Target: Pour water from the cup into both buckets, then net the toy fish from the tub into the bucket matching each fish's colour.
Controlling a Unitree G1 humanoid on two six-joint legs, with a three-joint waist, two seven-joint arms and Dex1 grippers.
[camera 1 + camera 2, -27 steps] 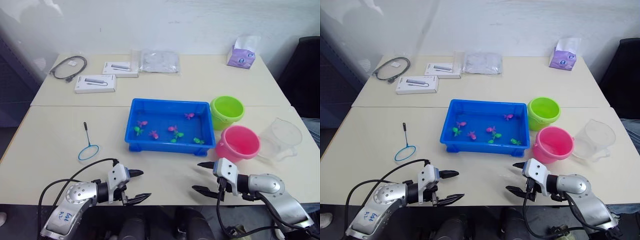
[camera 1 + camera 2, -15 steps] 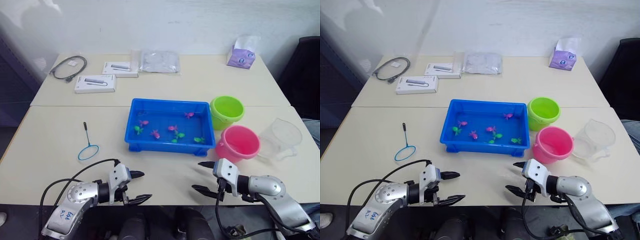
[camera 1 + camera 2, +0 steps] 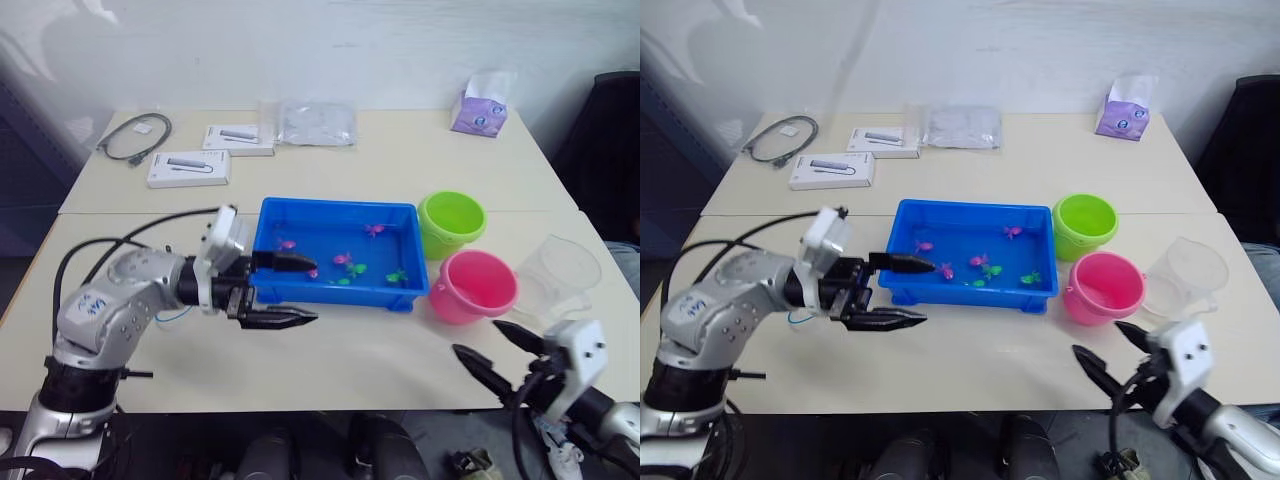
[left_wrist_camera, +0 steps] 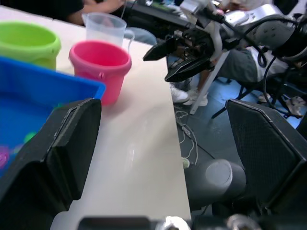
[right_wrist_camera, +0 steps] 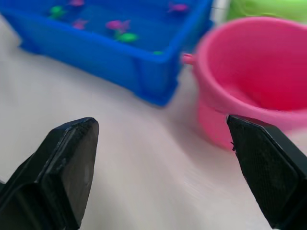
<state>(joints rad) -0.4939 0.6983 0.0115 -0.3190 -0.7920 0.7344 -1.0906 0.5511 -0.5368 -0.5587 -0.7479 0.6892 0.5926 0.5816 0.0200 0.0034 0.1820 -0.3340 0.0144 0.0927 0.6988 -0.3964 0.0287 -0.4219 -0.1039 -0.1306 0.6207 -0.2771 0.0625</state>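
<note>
Two beige tables [image 3: 380, 165] carry your scene: the blue tub [image 3: 340, 255] sits central with pink and green toy fish [image 3: 346, 260] inside, lime green bucket [image 3: 452, 222] and pink bucket [image 3: 474, 286] just beside it, clear jug [image 3: 560, 272] near them. Your left gripper [image 3: 283, 289] hovers at the tub's front corner, jaws apart, empty. Your right gripper [image 3: 498, 350] hangs low near the table edge, jaws spread too.

No text, label, brand or number can be read anywhere except in the blue handwriting on the left arm. The two white boxes [image 3: 188, 168] at the far left of the table carry a printed picture but no legible words, and the purple tissue pack [image 3: 477, 113] at the far right has a blue patch whose print is too small to make out.
</note>
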